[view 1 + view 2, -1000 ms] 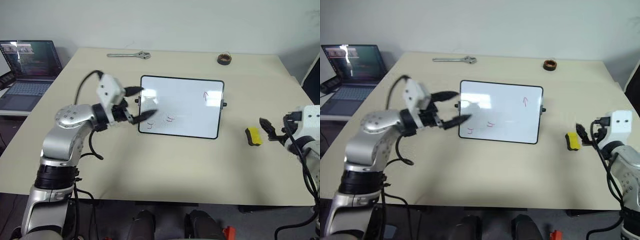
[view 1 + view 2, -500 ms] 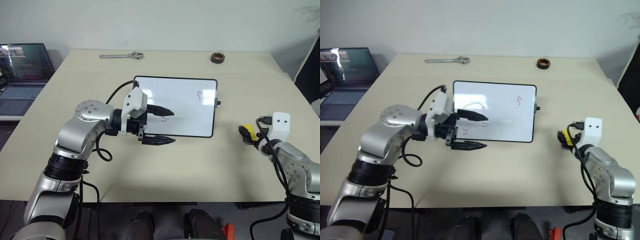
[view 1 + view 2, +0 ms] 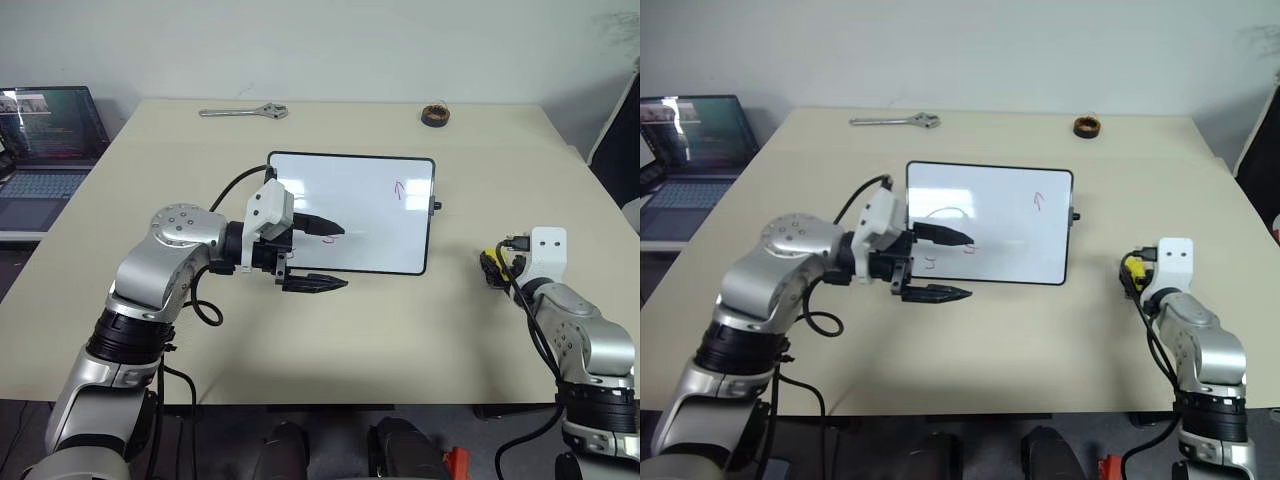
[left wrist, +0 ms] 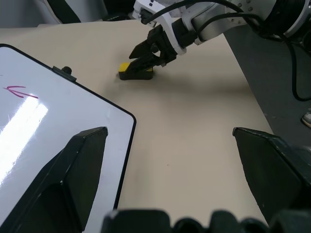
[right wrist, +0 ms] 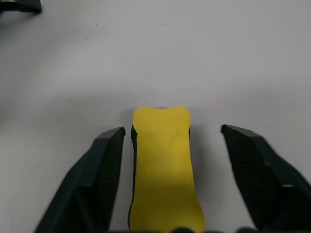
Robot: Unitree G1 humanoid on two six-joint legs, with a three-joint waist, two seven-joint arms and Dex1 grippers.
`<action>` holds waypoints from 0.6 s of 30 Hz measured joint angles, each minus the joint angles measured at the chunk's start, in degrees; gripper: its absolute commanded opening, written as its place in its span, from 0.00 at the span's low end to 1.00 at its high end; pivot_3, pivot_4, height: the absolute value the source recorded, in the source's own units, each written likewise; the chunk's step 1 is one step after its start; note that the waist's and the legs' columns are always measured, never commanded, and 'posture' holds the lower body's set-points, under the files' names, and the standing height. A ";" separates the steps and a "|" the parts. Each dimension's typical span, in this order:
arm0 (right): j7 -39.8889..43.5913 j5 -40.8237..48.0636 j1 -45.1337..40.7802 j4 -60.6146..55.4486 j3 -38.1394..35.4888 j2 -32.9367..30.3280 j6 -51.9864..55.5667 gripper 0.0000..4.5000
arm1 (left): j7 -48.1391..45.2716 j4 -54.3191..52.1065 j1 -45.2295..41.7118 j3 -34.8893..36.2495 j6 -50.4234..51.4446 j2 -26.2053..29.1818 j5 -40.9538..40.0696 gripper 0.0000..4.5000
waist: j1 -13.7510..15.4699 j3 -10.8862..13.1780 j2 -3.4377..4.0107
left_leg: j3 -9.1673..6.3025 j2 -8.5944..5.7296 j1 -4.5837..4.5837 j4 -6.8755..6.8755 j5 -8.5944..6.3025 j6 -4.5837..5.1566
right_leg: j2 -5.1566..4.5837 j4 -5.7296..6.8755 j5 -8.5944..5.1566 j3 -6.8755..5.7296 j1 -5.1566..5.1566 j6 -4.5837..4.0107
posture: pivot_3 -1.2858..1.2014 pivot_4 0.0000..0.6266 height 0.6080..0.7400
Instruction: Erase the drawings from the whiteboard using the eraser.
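The whiteboard [image 3: 372, 212] lies flat in the middle of the table, with red drawings on it: an arrow-like mark [image 3: 399, 189] near its right end and a squiggle [image 3: 331, 238] near its lower left. My left gripper [image 3: 345, 255] hovers open over the board's lower left edge, one finger above the board and one past its near rim. To the right of the board, on the table, the yellow eraser [image 5: 163, 165] rests between the fingers of my right gripper [image 5: 172, 130]. That gripper is open: one finger nearly touches the eraser, the other stands off with a gap.
A wrench [image 3: 245, 112] and a dark tape roll [image 3: 434, 115] lie along the table's far edge. A laptop [image 3: 50, 130] stands on a side desk at far left. A dark chair [image 3: 615, 125] stands past the table's right edge.
The head camera has shifted. My right gripper has moved down until its fingers straddle the eraser, and they have narrowed. The left gripper has swung in over the board's lower left.
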 measured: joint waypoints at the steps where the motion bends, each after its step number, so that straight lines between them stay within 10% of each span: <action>1: 0.10 -0.33 -0.04 0.50 -0.01 0.00 -0.20 0.44 | 0.26 -0.02 0.01 0.00 0.00 -0.01 0.04 1.00 | 0.00 0.00 0.00 | 0.00 0.00 0.00 0.00 0.00 0.00 | 0.00 0.00 0.00 0.00 0.00 0.00 | 0.52 0.24 1.00; 4: 0.81 -0.94 -0.21 1.13 -0.02 0.01 -0.41 0.22 | 0.69 -0.20 0.17 0.02 -0.02 -0.03 0.06 1.00 | -0.01 0.00 0.00 | 0.00 0.00 0.00 0.01 0.00 0.00 | -0.01 0.01 0.00 0.00 0.00 0.00 | 0.52 0.24 1.00; 18: 2.37 -1.31 -0.41 0.81 0.20 0.48 -0.15 0.19 | 3.66 -2.56 3.57 1.25 0.99 0.00 -0.76 1.00 | -0.04 0.00 0.00 | 0.00 0.03 0.04 0.04 0.00 0.00 | 0.00 0.13 0.00 0.02 -0.01 -0.01 | 0.52 0.24 1.00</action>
